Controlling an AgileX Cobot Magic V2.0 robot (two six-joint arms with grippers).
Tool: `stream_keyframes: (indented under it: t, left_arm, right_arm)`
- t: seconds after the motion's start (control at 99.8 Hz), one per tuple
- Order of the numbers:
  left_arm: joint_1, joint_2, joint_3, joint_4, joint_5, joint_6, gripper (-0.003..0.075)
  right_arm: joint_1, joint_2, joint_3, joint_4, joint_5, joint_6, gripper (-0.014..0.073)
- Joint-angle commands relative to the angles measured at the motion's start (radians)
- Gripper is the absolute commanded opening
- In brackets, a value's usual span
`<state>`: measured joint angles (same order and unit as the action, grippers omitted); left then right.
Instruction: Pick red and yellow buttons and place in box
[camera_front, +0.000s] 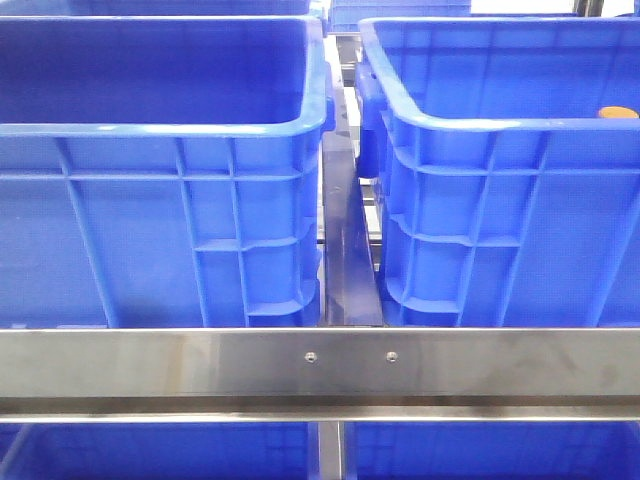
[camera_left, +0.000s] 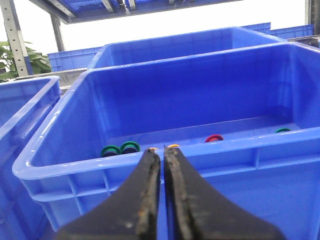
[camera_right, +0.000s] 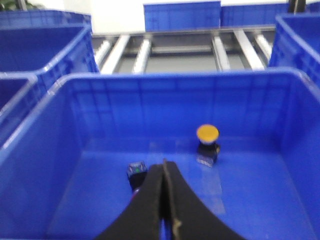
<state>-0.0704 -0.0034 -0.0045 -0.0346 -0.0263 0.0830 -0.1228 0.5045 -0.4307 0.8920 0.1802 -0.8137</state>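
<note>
In the left wrist view my left gripper (camera_left: 162, 150) is shut and empty, outside the near wall of a blue crate (camera_left: 150, 172). On that crate's floor lie a red button (camera_left: 214, 138), an orange-yellow button (camera_left: 173, 146) just past my fingertips, and green buttons (camera_left: 120, 149). In the right wrist view my right gripper (camera_right: 164, 164) is shut and empty above another blue crate's floor (camera_right: 250, 200). A yellow-capped button (camera_right: 207, 134) on a black body stands there, and a dark button (camera_right: 136, 170) lies beside my fingers. An orange-yellow button (camera_front: 618, 113) shows in the front view.
Two tall blue crates, left (camera_front: 150, 130) and right (camera_front: 480, 125), stand side by side with a dark gap (camera_front: 345, 240) between them. A steel rail (camera_front: 320, 360) crosses in front. More crates and conveyor rollers (camera_right: 220, 47) lie beyond. No arm shows in the front view.
</note>
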Motion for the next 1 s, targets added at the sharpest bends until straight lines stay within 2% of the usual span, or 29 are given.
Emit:
stream_keyframes:
  t: [0.0,0.13,0.251,0.431,0.652,0.992]
  left_arm:
    - [0.003,-0.035,0.049,-0.009,-0.085,0.000,-0.0019]
    - [0.003,-0.035,0.049,-0.009,-0.085,0.000,-0.0019]
    - [0.003,-0.035,0.049,-0.009,-0.085,0.000,-0.0019]
    - [0.003,-0.035,0.049,-0.009,-0.085,0.000,-0.0019]
    - [0.003,-0.035,0.049,-0.009,-0.085,0.000,-0.0019]
    - [0.003,-0.035,0.049,-0.009,-0.085,0.000,-0.0019]
  right_arm:
    - [-0.002,-0.007,-0.033,-0.251,-0.036,0.254,-0.0068]
    - [-0.001,-0.041,-0.031,-0.475,-0.065,0.501,-0.0068]
    - [0.012,-0.080,-0.011,-0.613,-0.109,0.616,-0.0068]
    - [0.084,-0.144,0.063,-0.696,-0.180,0.666,-0.0068]
    - [0.157,-0.229,0.177,-0.841,-0.272,0.801,-0.0068]
    - [0.158,-0.393,0.312,-0.848,-0.291,0.826,-0.0068]
